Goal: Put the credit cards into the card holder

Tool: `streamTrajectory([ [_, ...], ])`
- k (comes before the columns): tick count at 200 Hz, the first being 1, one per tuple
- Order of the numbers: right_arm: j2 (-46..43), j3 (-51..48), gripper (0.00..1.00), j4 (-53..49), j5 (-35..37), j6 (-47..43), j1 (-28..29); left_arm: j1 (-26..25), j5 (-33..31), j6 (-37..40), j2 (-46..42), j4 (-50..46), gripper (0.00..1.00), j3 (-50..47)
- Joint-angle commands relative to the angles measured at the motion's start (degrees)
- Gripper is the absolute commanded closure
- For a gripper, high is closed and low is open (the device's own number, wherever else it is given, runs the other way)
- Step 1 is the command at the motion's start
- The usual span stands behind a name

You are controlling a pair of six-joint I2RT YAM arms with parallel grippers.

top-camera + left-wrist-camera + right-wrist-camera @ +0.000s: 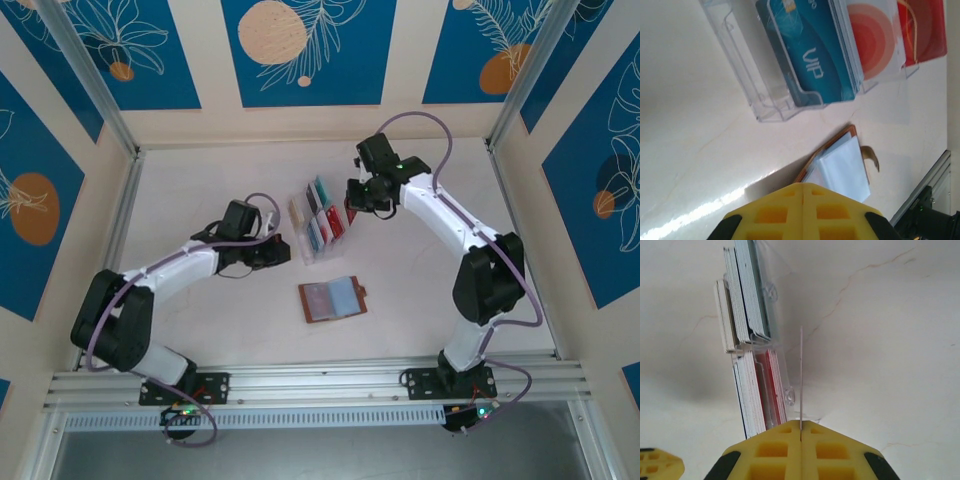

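Pinching one card point(801, 375) edge-on in R jaws, beside clear rack point(788, 392).

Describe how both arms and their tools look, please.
The left arm and right arm have white links, black rounded joints and black bases. A lilac cable loops along each. The left tool and right tool have yellow fingers with square recesses and black side parts.

Card holder point(840, 170) half behind the left gripper point(803, 189); credit card point(801, 370) edge-on in the right gripper point(801, 429), face unseen.
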Motion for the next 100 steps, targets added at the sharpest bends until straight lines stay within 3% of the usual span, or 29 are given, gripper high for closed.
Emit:
streamTrajectory([
  [1, -4.07, 0.46, 1.0, -0.8, 4.64, 1.25, 0.39, -3.11, -2.43, 1.98, -2.6, -5.13, 0.94, -0.89],
  [37, -9.53, -3.95, 1.0, 0.77, 4.63, 1.7, 0.97, -10.96, -6.86, 1.99, -1.91, -7.94, 0.9, 0.96],
  [64, -15.79, -14.08, 1.0, 6.67, -4.69, 2.53, 0.87, -16.0, -9.08, 1.41, 1.6, -7.89, 0.9, 3.11],
  [100, -22.09, -26.76, 1.0, 12.81, -14.79, 3.22, 0.98, -18.9, -10.68, 2.3, 7.17, -8.75, 0.91, 5.5],
])
